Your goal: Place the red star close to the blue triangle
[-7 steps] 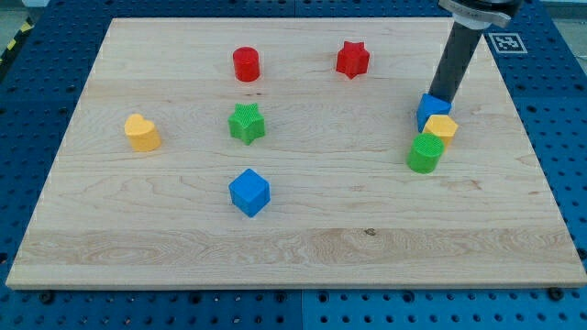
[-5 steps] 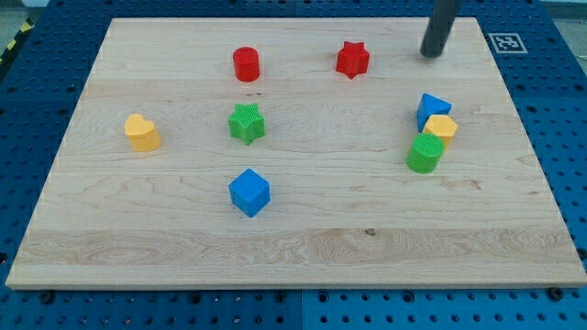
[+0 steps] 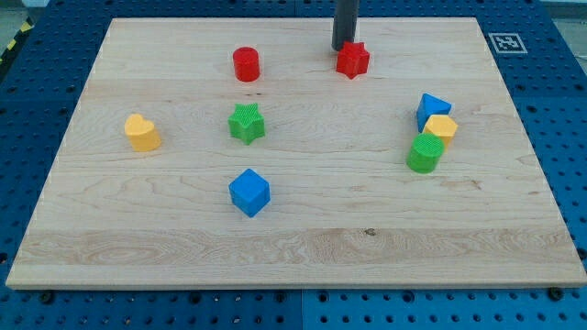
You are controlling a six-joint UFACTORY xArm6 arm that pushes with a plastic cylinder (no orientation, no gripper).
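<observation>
Only the rod of the arm is in view: a straight, round shaft, dark grey to near black, smooth and matte, entering from the view's top edge. A faint lighter sheen runs lengthwise down one side of it; no cables, screws, labels or markings can be made out on the visible length. My tip (image 3: pixel 342 49) is the plain, blunt-cut lower end of that rod, same width and colour as the shaft, with no taper or separate cap that can be distinguished.
</observation>
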